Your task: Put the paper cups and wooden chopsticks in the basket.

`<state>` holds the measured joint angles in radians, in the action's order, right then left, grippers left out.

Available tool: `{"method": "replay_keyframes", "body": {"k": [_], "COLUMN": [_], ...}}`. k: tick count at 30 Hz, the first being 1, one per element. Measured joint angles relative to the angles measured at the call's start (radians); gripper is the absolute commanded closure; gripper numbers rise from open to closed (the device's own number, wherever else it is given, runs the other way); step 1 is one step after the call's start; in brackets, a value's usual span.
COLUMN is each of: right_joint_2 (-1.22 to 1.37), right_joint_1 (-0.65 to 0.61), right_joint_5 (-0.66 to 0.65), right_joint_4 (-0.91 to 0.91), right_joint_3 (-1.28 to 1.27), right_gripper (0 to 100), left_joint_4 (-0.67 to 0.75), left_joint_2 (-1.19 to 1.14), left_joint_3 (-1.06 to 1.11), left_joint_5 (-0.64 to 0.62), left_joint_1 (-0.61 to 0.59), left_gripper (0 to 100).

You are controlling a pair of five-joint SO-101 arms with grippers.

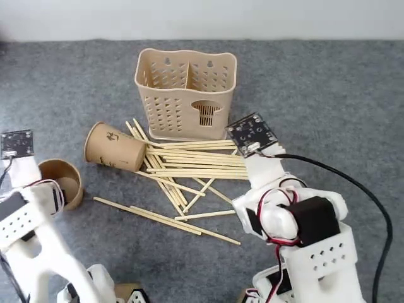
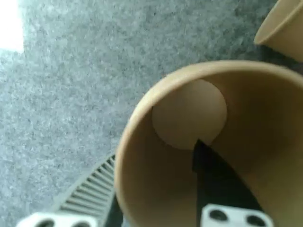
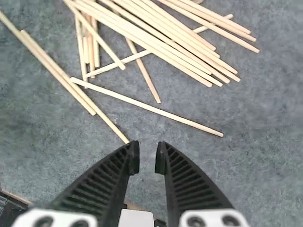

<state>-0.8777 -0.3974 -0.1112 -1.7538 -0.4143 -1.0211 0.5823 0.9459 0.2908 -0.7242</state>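
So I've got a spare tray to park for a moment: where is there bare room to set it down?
Widest free patch: the carpet right of the basket, out to the far right edge. Another lies left of the basket, beyond the tipped cup. Crowded: the middle, where chopsticks fan from the basket's foot toward the near side.

A grey, mottled, short-piled carpet [image 1: 328,95] covers the table under even light with soft shadows. At 12 o'clock in the high view a pale, plain strip [image 1: 202,19] borders it; whether this is wall or bare tabletop cannot be told. The left wrist view shows a bright white patch [image 2: 9,23] beside the carpet.
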Motion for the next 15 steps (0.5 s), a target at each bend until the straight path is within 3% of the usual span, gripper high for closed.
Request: {"method": "replay_keyframes", "body": {"k": [6,15], "right_joint_2": [0.000,0.000], "right_joint_1": [0.109,0.144], "right_joint_5": [0.000,0.000], "right_joint_4": [0.000,0.000], "right_joint_3": [0.000,0.000], "right_gripper": [92.7,92.8], "left_joint_4": [0.034,-0.187], "left_joint_2": [0.002,-0.012], "left_joint_3": [0.012,-0.155], "left_joint_5": [-0.006,0.000], "left_joint_1": [0.034,0.044], "left_gripper": [99,99]}}
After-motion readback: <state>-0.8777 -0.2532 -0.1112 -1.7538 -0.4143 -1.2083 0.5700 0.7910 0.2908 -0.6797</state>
